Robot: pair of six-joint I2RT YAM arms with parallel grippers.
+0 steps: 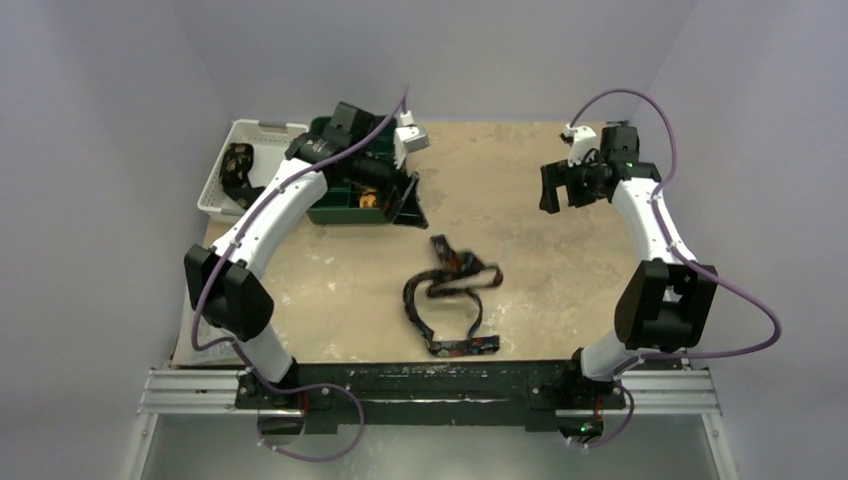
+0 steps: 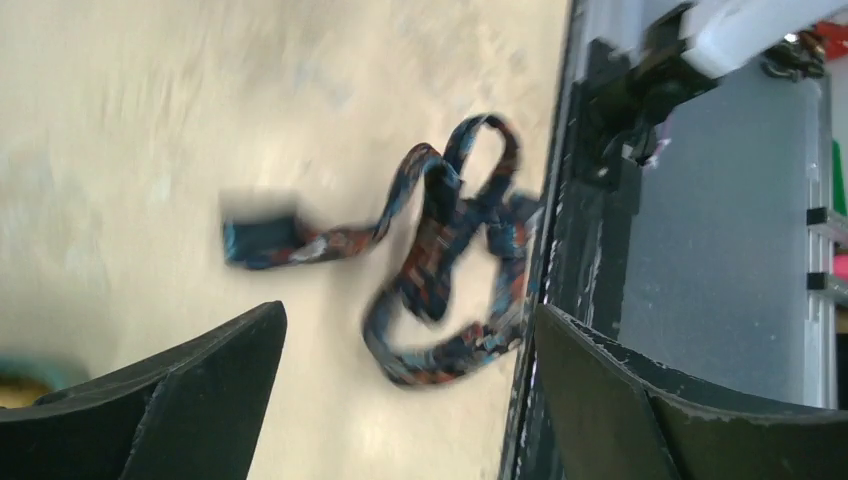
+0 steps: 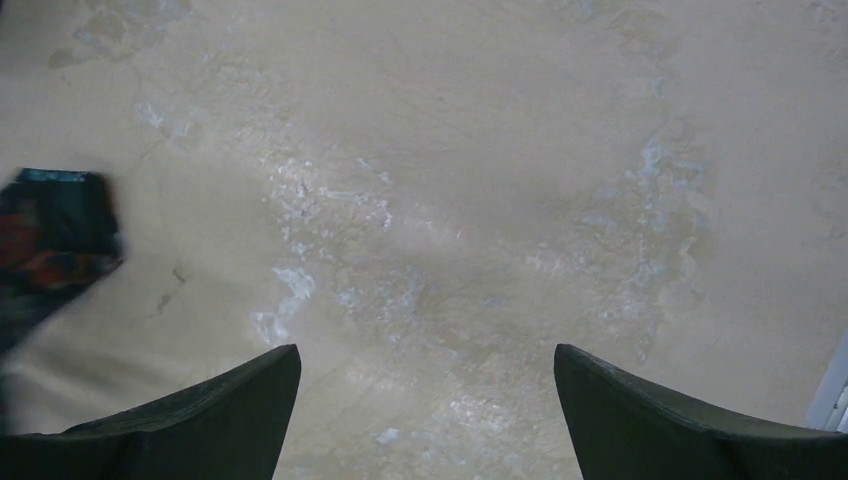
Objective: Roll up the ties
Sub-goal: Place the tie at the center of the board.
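I'm working in a robotics lab cell — blank lilac walls (image 1: pixel 450 60) box in a scuffed tabletop (image 1: pixel 540 270), with an aluminium rail (image 1: pixel 190 392) along its near edge carrying both arm bases (image 1: pixel 590 365).

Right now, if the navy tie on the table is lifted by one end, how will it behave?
Probably floppy: the navy tie lies in loose crossed loops, so it would likely drape and trail. It looks thin and flat, so probably light. Pushed, it may bunch up.
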